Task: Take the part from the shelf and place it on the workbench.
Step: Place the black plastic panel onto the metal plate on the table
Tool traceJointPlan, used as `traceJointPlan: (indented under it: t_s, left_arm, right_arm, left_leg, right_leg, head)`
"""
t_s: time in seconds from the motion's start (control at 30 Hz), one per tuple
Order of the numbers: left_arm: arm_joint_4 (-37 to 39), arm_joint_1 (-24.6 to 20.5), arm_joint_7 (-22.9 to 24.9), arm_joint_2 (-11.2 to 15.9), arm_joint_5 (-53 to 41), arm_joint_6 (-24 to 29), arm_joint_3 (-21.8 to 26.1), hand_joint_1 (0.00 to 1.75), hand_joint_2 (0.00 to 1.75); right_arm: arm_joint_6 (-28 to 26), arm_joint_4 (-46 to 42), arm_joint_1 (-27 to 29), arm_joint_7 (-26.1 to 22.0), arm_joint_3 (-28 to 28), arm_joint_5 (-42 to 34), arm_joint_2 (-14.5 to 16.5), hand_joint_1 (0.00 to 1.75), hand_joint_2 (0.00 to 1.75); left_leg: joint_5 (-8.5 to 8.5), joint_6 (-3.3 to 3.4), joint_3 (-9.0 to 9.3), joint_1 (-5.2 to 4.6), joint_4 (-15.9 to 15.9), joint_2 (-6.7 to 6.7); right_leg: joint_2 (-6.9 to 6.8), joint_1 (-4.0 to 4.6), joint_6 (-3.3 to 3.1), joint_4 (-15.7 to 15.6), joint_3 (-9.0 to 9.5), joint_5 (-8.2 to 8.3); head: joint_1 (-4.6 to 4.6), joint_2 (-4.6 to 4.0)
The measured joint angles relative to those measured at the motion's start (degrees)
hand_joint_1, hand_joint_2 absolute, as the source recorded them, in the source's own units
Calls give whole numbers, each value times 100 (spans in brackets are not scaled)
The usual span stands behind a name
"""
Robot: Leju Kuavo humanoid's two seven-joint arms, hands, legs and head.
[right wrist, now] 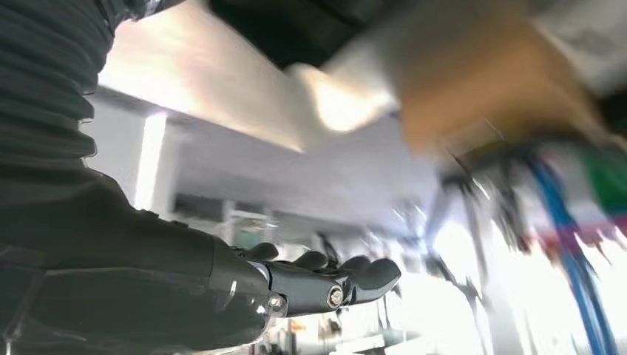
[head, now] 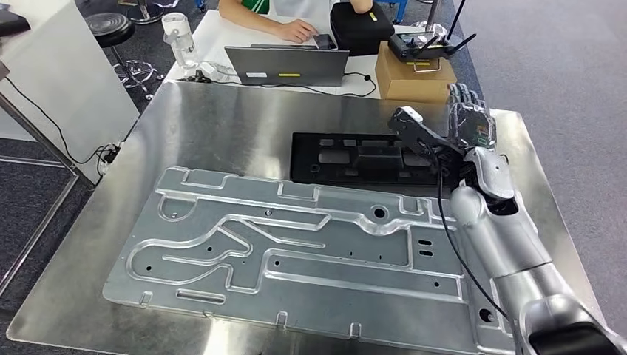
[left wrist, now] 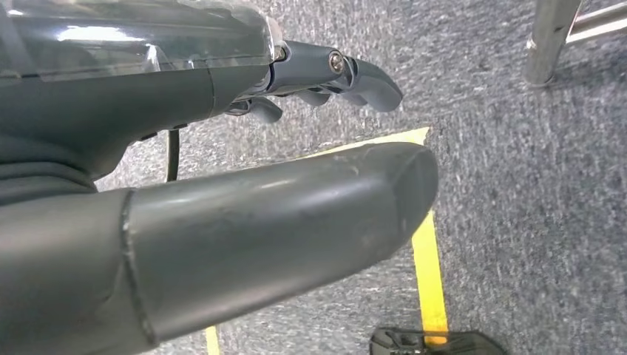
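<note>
Head view: a steel-topped desk [head: 222, 126] carries a large silver stamped metal plate [head: 296, 251], lying flat across its near half. Just beyond the plate lies the part [head: 355, 159], a flat black moulded tray with recessed pockets, resting on the desk surface with its near edge just beside the plate's far edge. The right arm reaches in from the lower right, and the right hand [head: 470, 118] is raised above the far right of the desk, beyond the part's right end, fingers extended upward and holding nothing; whether it touches the part cannot be told. A black wrist camera bracket [head: 414, 127] projects over the part's right end. Behind the desk, a white table bears a grey laptop [head: 287, 65], a cardboard box [head: 414, 74] with a black controller [head: 421, 46] on top, and a clear bottle [head: 179, 37]; a person's hand [head: 297, 29] rests by the laptop.

Left wrist view: the left hand [left wrist: 222, 185] hangs over grey carpet [left wrist: 517, 185] marked with yellow tape [left wrist: 429, 266], fingers straight and apart, holding nothing.

Right wrist view: the picture is blurred; the dark fingers [right wrist: 347, 277] lie extended, grasping nothing.
</note>
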Motion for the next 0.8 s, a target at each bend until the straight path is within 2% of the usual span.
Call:
traceJointPlan:
  t_s: [0.07, 0.13, 0.17, 0.23, 0.27, 0.3, 0.33, 0.37, 0.4, 0.47, 0.5, 0.53, 0.6, 0.63, 0.67, 0.73, 0.77, 0.8]
  left_arm:
    - [0, 20, -26, -9, 13, 22, 49, 0, 0]
    - [0, 38, -52, -20, 37, 51, 98, 0, 0]
    - [0, 49, -63, -26, 53, 71, 120, 0, 0]
    - [0, 78, -73, -32, 88, 108, 170, 0, 0]
    - [0, 94, -74, -32, 99, 116, 201, 0, 0]
    - [0, 109, -74, -32, 108, 120, 224, 0, 0]
    - [0, 119, -75, -32, 113, 120, 240, 0, 0]
    - [0, 127, -75, -32, 117, 120, 253, 0, 0]
    - [0, 130, -75, -32, 122, 119, 266, 0, 0]
    - [0, 128, -79, -38, 145, 117, 311, 0, 0]
    - [0, 130, -82, -43, 163, 118, 342, 0, 0]
    - [0, 137, -85, -49, 183, 121, 371, 0, 0]
    - [0, 154, -88, -65, 221, 132, 425, 0, 0]
    - [0, 159, -88, -75, 234, 141, 453, 0, 0]
    - [0, 161, -88, -83, 243, 150, 484, 0, 0]
    - [0, 159, -88, -93, 250, 167, 531, 0, 0]
    - [0, 158, -88, -97, 254, 174, 544, 0, 0]
    - [0, 157, -88, -102, 265, 179, 556, 0, 0]
  right_arm:
    - [-520, -540, 392, -203, -180, 33, 166, 0, 0]
    - [-1125, -1197, 906, -514, -336, 11, 389, 0, 0]
    - [-1472, -1562, 1210, -718, -396, -17, 519, 0, 0]
    - [-2064, -2216, 1808, -1108, -454, -73, 773, 0, 0]
    - [-2245, -2464, 2082, -1229, -457, -83, 879, 0, 0]
    - [-2362, -2684, 2317, -1304, -456, -86, 971, 0, 0]
    - [-2436, -2867, 2511, -1357, -458, -101, 1038, 0, 0]
    - [-2518, -3050, 2707, -1431, -461, -142, 1099, 0, 0]
    - [-2627, -3233, 2879, -1548, -469, -200, 1164, 0, 0]
    - [-2893, -3581, 3284, -1863, -477, -325, 1312, 0, 87]
    - [-3034, -3756, 3510, -2024, -468, -367, 1399, 0, 131]
    - [-3157, -3910, 3749, -2158, -449, -404, 1467, 0, 175]
    - [-3384, -4186, 4250, -2366, -397, -503, 1572, 0, 175]
    - [-3474, -4307, 4503, -2441, -370, -553, 1617, 0, 175]
    - [-3538, -4412, 4723, -2499, -341, -591, 1657, 0, 175]
    - [-3598, -4559, 5015, -2569, -288, -635, 1718, 0, 175]
    - [-3618, -4603, 5106, -2586, -273, -664, 1732, 0, 175]
    - [-3641, -4636, 5204, -2615, -267, -723, 1745, 0, 175]
  left_leg:
    - [-10, -65, 10, 9, -18, 5]
    - [-131, -128, -12, 4, 92, 13]
    - [-273, -156, -84, 3, 290, 17]
    - [-637, -199, -352, 22, 942, 24]
    - [-769, -221, -500, 26, 1269, 25]
    - [-811, -239, -587, 33, 1455, 26]
    - [-747, -254, -578, 41, 1442, 26]
    - [-586, -268, -457, 54, 1211, 27]
    - [-393, -280, -245, 69, 802, 26]
    - [-173, -266, 103, 75, 155, 5]
    - [-155, -244, 170, 70, 29, -7]
    - [-164, -213, 174, 58, 30, -17]
    - [-123, -146, 163, 60, 10, -15]
    - [-97, -102, 149, 66, -2, -7]
    - [-68, -56, 125, 73, -15, 6]
    - [-10, 15, 51, 74, -23, 50]
    - [17, 31, 7, 70, -23, 71]
    - [48, 36, -38, 66, -22, 87]
  right_leg:
    - [-3, 7, -20, -70, 38, 13]
    - [-28, -30, -42, -195, 122, 50]
    - [-46, -51, -56, -254, 167, 68]
    - [-71, -49, -89, -274, 200, 63]
    - [-70, -50, -94, -264, 196, 54]
    - [-65, -54, -93, -249, 191, 42]
    - [-58, -60, -84, -230, 188, 30]
    - [-51, -69, -68, -199, 185, 15]
    - [-44, -77, -44, -156, 180, -8]
    - [-33, -70, 9, -59, 152, -54]
    - [-27, -59, 36, -25, 137, -69]
    - [-22, -48, 58, -12, 128, -70]
    - [-13, -49, 99, 0, 122, -71]
    - [-6, -58, 126, 47, 105, -140]
    - [0, -71, 154, 186, 53, -295]
    - [9, -97, 208, 764, -142, -790]
    - [9, -106, 225, 1116, -247, -1017]
    - [9, -113, 235, 1371, -292, -1143]
  head:
    - [1, 0]
    - [-1, 0]
    - [-2, 0]
    - [-3, 0]
    - [-4, 0]
    - [-5, 0]
    - [-6, 0]
    - [-7, 0]
    - [-7, 0]
    - [-6, 0]
    - [-5, 0]
    - [-4, 0]
    - [-3, 0]
    - [-3, 0]
    - [-2, 0]
    - [0, 0]
    - [0, 0]
    - [0, 0]
